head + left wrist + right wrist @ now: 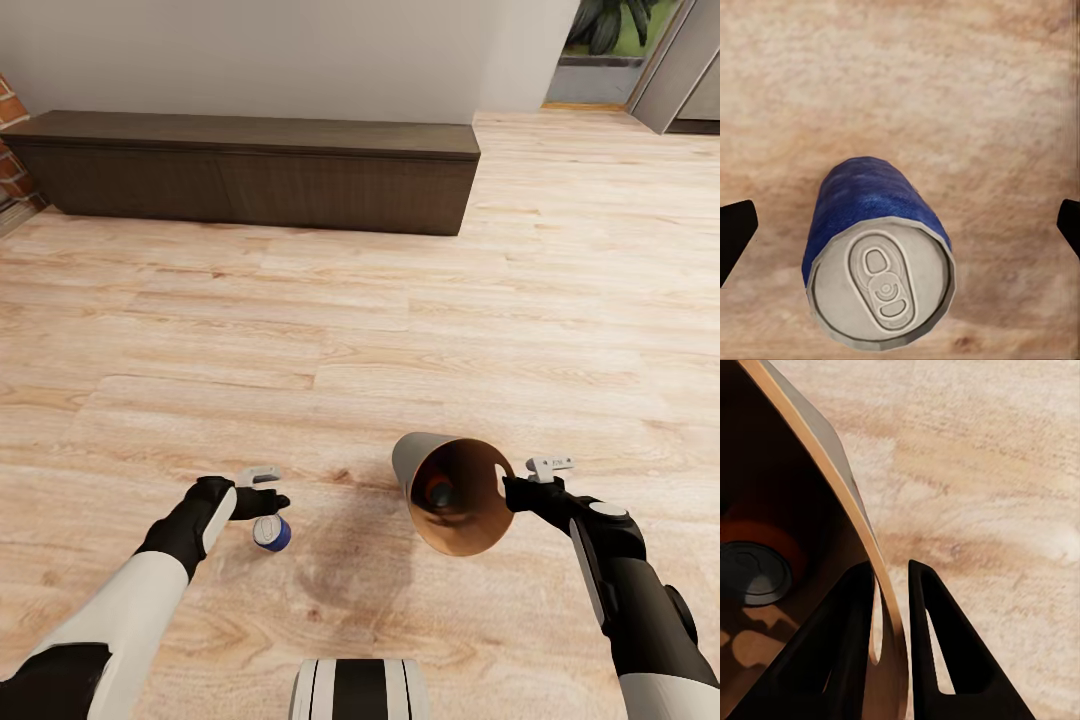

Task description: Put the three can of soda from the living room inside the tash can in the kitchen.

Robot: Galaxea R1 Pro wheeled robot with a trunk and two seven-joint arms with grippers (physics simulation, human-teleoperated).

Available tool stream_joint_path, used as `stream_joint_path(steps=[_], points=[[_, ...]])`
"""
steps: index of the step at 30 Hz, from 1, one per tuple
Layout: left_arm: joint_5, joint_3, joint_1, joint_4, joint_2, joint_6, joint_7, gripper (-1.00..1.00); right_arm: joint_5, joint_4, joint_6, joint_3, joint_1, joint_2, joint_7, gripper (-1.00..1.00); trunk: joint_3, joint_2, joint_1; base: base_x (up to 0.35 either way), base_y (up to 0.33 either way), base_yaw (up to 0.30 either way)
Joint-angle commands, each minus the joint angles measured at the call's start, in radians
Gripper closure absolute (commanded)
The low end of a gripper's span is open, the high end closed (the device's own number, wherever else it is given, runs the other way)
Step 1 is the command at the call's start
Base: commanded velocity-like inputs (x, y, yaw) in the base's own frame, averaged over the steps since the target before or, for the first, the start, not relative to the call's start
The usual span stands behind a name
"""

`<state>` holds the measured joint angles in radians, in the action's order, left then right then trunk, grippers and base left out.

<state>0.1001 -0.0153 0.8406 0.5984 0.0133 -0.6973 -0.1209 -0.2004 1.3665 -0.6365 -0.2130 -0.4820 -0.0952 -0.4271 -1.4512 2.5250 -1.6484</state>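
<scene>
Your left gripper hangs spread wide over the dark blue can at lower left. Your right gripper pinches the tash can rim at lower right, an orange can inside.

Dark bench on plank floor

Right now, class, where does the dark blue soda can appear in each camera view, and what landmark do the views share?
Head view: blue can lower left, just under the left hand.
Left wrist view: blue can centre, standing upright, silver top toward the camera.
Right wrist view: not in it.
Shared landmark: light wood plank floor.
</scene>
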Motion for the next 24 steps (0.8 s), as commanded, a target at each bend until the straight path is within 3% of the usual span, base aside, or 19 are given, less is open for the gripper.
stream_joint_path(steps=[1, 4, 11, 24], points=[[0.000, 0.000, 0.000, 0.000, -0.004, 0.000, 0.000, -1.00, 0.016, 0.001, -0.003, 0.001, 0.000, 0.000, -0.004, 1.00, 0.000, 0.000, 0.000, 0.000, 0.000, 0.000], [0.000, 0.000, 0.000, 0.000, -0.009, 0.000, 0.001, -1.00, 0.017, 0.001, -0.003, 0.001, 0.000, 0.000, -0.004, 1.00, 0.000, 0.000, 0.000, 0.000, 0.000, 0.000], [0.000, 0.000, 0.000, -0.001, -0.011, -0.001, 0.003, -1.00, 0.017, 0.000, -0.003, 0.008, 0.000, 0.000, -0.003, 1.00, -0.027, 0.002, -0.003, 0.000, 0.000, 0.000], [0.000, 0.001, 0.000, 0.003, -0.012, -0.002, 0.002, -1.00, 0.015, 0.001, -0.003, 0.013, 0.000, 0.000, -0.004, 1.00, -0.027, 0.002, -0.003, 0.000, 0.000, 0.000]])
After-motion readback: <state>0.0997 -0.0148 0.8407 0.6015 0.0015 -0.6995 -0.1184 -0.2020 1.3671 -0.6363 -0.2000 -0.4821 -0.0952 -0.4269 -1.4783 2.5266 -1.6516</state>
